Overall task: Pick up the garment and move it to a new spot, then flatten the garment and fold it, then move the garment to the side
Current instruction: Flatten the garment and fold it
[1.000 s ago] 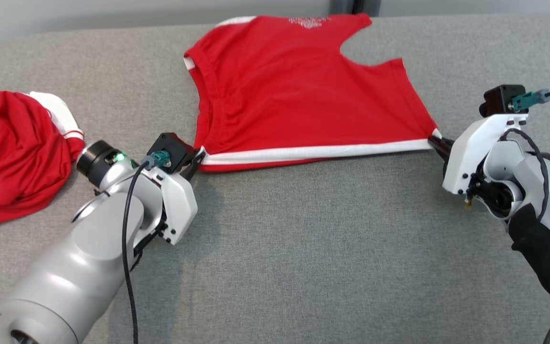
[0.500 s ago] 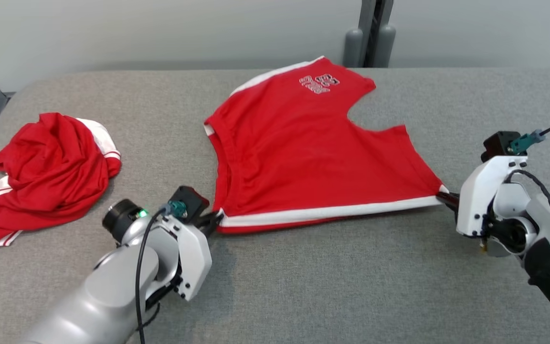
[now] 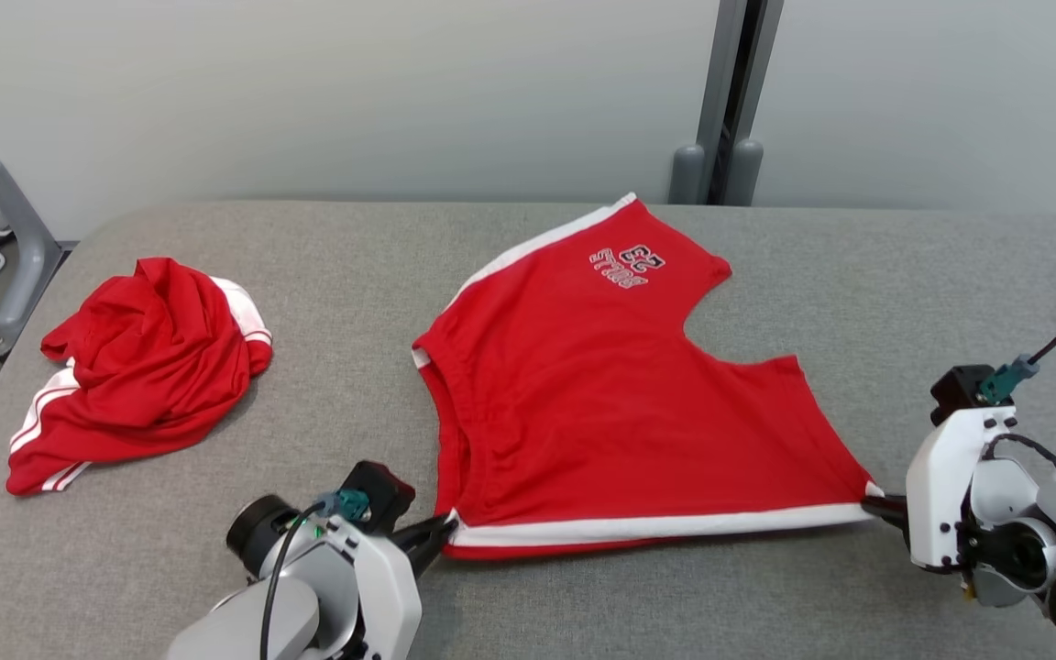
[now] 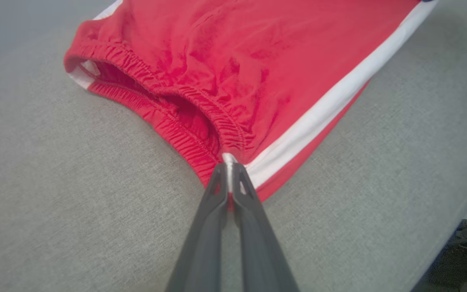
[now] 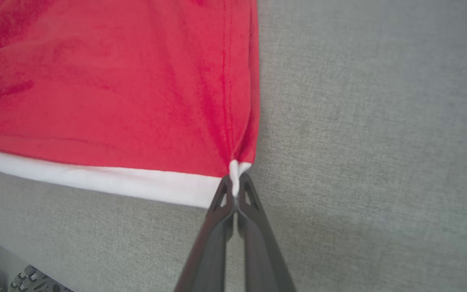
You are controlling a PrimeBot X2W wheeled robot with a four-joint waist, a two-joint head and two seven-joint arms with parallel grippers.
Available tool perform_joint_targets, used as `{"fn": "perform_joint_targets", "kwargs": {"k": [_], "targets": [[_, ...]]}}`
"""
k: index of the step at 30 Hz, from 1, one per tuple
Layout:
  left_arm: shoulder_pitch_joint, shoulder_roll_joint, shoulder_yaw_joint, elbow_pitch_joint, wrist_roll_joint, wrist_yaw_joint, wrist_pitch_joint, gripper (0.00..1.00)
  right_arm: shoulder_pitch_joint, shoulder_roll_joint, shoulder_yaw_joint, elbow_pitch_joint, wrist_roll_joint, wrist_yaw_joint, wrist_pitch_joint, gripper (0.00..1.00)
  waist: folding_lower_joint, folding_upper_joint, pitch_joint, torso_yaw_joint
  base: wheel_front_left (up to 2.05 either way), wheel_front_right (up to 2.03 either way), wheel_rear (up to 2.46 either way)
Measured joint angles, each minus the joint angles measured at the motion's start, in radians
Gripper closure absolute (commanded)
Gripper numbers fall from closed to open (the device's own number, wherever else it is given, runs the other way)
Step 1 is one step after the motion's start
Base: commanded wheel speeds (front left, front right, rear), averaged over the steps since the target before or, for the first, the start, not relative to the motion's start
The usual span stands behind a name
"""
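The left gripper (image 3: 444, 530) is clamped on the near left corner of the red shorts (image 3: 601, 394), at the waistband end of the white stripe. Its two dark fingers (image 4: 213, 219) press together with fabric pinched at the tips. The left forearm (image 3: 244, 632) rises from below that corner, angled rightward. The right gripper (image 3: 880, 507) is closed on the near right corner, at the leg-hem end, fingers low and pointing left. Its white wrist (image 3: 945, 495) sits just right of the shorts.
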Motion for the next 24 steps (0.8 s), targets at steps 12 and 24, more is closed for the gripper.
{"fn": "perform_joint_targets", "kwargs": {"k": [12, 24], "targets": [[0.139, 0.111, -0.009, -0.264, -0.054, 0.055, 0.086, 1.00, 0.128, -0.128, 0.006, -0.153, 0.092, 0.000, 0.099, 1.00, 0.0000, 0.0000, -0.068, 0.002, 0.00, 0.00, 0.00], [0.239, 0.202, -0.017, -0.497, -0.138, 0.055, 0.176, 1.00, 0.235, -0.270, -0.045, -0.326, 0.186, 0.000, 0.211, 1.00, 0.0000, 0.0000, -0.074, 0.011, 0.00, 0.00, 0.00]]}}
